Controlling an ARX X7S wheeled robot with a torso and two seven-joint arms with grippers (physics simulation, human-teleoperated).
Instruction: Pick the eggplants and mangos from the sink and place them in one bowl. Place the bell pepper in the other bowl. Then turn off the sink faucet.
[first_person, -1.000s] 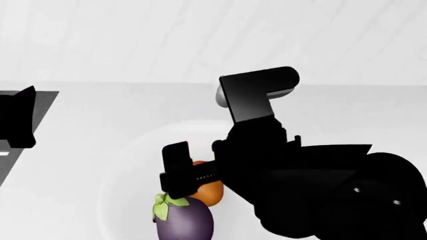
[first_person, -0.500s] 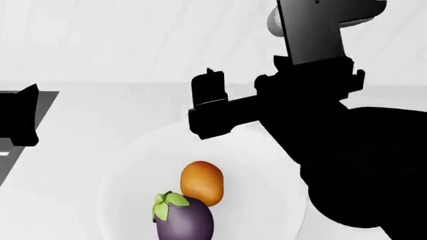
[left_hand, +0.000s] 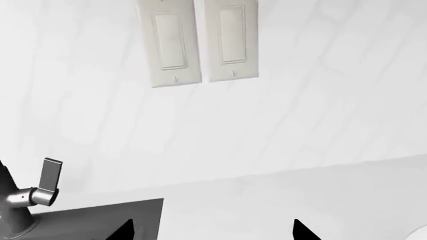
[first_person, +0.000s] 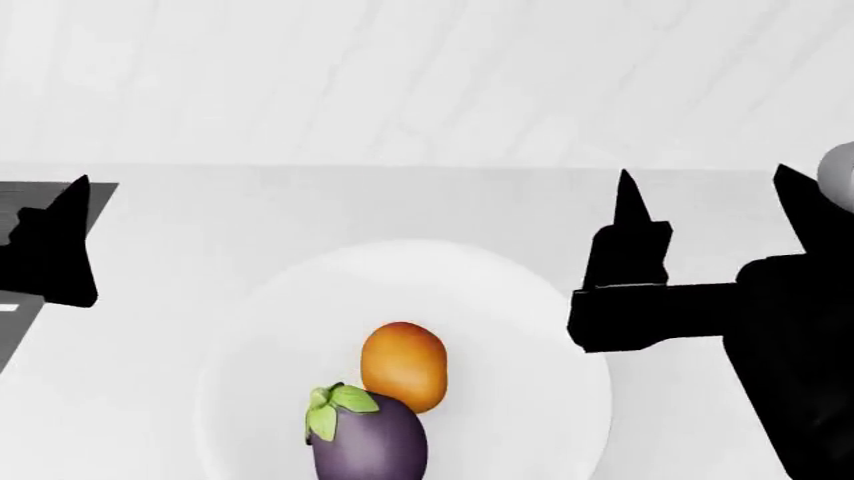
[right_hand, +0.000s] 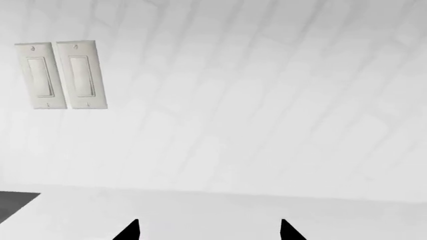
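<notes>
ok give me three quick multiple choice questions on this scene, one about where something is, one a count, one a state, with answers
1. Where does the mango lie?
A. in the white bowl, next to the eggplant
B. in the sink
C. on the counter beside the bowl

2. How many wall switch plates show in the right wrist view?
A. one
B. two
C. four

3. What is the state of the right end effector?
A. shut on the mango
B. shut on the eggplant
C. open and holding nothing

Answers:
1. A, the head view shows the orange fruit inside the bowl's rim, up against the purple eggplant.
2. B, two pale plates hang side by side on the wall.
3. C, its two dark fingertips stand well apart in the right wrist view with only bare counter between them.
</notes>
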